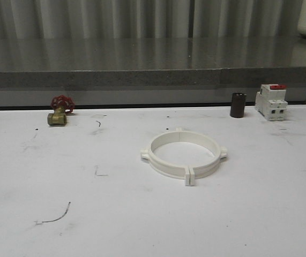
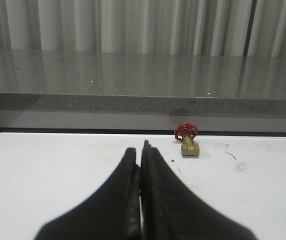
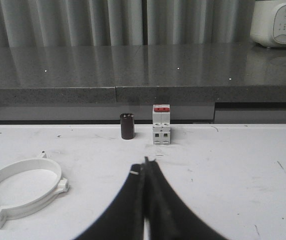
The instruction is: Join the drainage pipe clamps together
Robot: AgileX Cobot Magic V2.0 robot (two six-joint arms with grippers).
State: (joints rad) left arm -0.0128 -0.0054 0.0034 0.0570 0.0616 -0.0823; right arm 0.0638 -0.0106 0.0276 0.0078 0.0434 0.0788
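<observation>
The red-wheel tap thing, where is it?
In the front view the brass valve sits at the table's far left edge, well left of the joined white clamps.

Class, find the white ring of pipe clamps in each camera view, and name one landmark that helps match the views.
Front view: pipe clamps at table centre, joined as a ring.
Left wrist view: not in it.
Right wrist view: lower left, near the picture's edge.
Shared landmark: the red-topped breaker beside the dark cylinder.
</observation>
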